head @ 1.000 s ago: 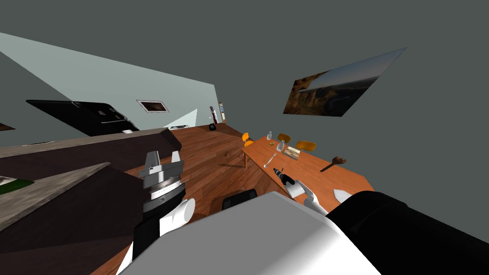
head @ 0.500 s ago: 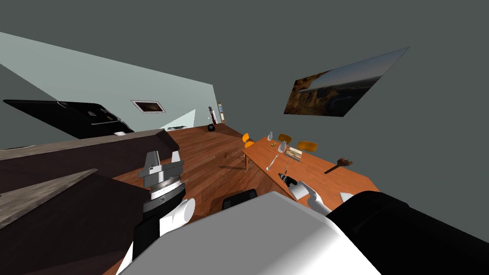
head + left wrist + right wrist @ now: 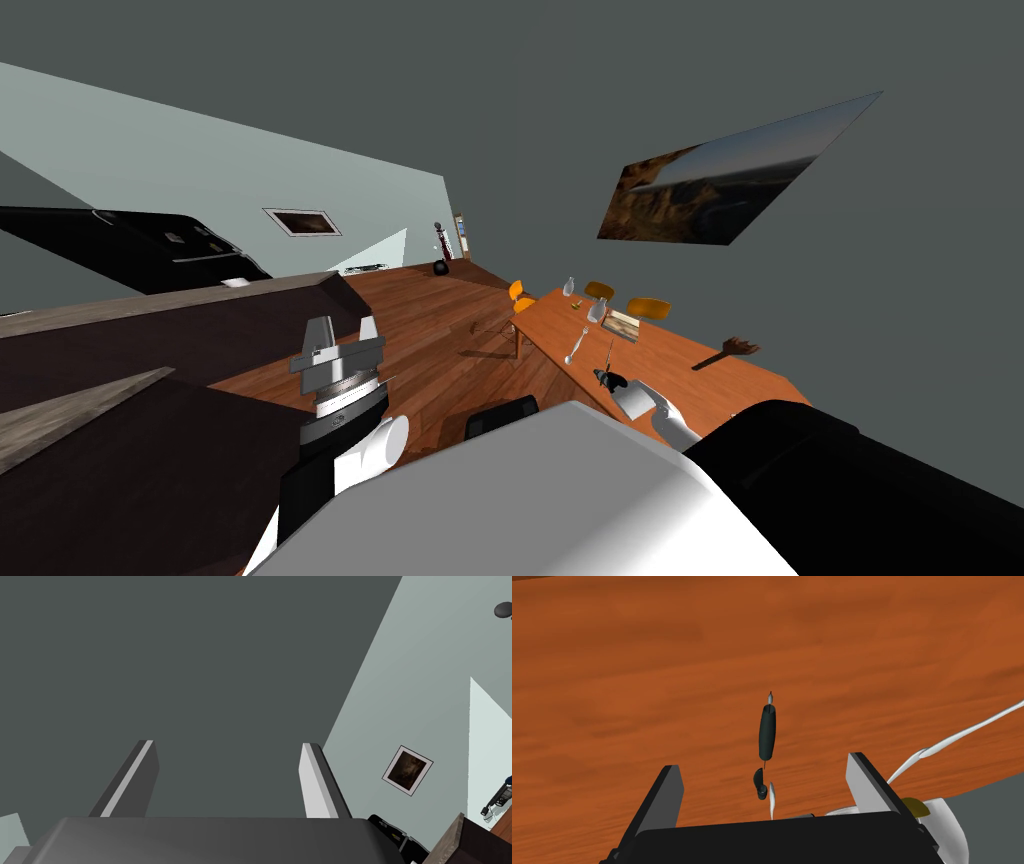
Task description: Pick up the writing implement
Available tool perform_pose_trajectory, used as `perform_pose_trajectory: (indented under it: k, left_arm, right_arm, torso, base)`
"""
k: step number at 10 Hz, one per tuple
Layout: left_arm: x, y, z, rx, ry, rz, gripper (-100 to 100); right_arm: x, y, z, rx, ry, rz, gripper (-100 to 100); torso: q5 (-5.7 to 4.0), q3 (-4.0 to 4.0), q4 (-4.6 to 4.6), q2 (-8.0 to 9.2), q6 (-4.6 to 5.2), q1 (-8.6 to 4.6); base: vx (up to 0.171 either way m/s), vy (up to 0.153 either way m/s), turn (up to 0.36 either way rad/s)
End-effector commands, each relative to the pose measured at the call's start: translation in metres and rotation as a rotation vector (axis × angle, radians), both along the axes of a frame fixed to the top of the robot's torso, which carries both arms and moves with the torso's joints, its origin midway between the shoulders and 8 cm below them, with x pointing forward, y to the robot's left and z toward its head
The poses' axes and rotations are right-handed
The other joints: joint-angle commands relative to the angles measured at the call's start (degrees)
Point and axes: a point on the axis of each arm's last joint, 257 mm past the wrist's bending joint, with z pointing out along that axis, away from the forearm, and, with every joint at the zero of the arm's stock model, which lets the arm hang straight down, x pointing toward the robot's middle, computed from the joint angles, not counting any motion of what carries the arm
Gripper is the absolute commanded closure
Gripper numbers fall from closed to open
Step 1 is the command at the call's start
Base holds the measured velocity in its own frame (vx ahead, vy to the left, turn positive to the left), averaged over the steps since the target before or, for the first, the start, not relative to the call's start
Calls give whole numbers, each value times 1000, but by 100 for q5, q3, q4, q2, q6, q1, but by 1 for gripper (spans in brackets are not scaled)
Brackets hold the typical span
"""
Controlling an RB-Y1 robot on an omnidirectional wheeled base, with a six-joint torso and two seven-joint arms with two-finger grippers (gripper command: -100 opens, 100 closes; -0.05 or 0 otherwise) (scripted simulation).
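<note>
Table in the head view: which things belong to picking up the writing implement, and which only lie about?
Job: dark pen; right end effector, open, just short of it; table under it.
Lying about: spoon; glasses; brown brush-like tool; orange chairs.

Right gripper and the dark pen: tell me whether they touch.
Apart. In the right wrist view the right gripper is open, its fingers either side of the dark pen, bare table between.

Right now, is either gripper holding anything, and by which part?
Nothing is held. The right gripper is open above the table, the dark pen lying untouched ahead of its gap. The left gripper is open too.
</note>
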Motion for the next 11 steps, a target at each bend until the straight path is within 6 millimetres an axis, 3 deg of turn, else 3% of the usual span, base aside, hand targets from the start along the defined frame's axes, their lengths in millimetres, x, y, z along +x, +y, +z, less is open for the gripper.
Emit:
perform_pose_trajectory:
  k: [1,2,3,4,9,10,11]
  left_arm:
    - [0,0,0,0,0,0,0]
    - [0,0,0,0,0,0,0]
    - [0,0,0,0,0,0,0]
    - [0,0,0,0,0,0,0]
    - [0,0,0,0,0,0,0]
    - [0,0,0,0,0,0,0]
    - [0,0,0,0,0,0,0]
  right_arm:
    - [-9,-13,0,-16,30,-7,-100]
    - [-4,-8,-1,-10,19,-5,-100]
    - [-5,-9,-1,-11,21,-6,0]
    - [-6,-10,-7,-11,19,-18,-100]
    - [-8,-10,-19,-11,19,-41,-100]
    - [-8,-10,-19,-11,18,-42,100]
    - [-8,-10,-19,-11,18,-42,100]
  torso:
    - [0,0,0,0,0,0]
    - [0,2,1,2,0,-2]
    - [-1,10,3,18,1,-8]
    - [-2,17,6,30,1,-12]
    - [-8,28,11,48,1,-35]
    - [-6,26,10,45,3,-27]
    - [-4,24,9,41,2,-19]
  base:
    - [87,37,-5]
    - [39,14,-1]
    - [8,3,1]
    - [-12,-16,99]
    - [-22,-39,63]
    - [0,0,0]
    - [-3,-4,-12]
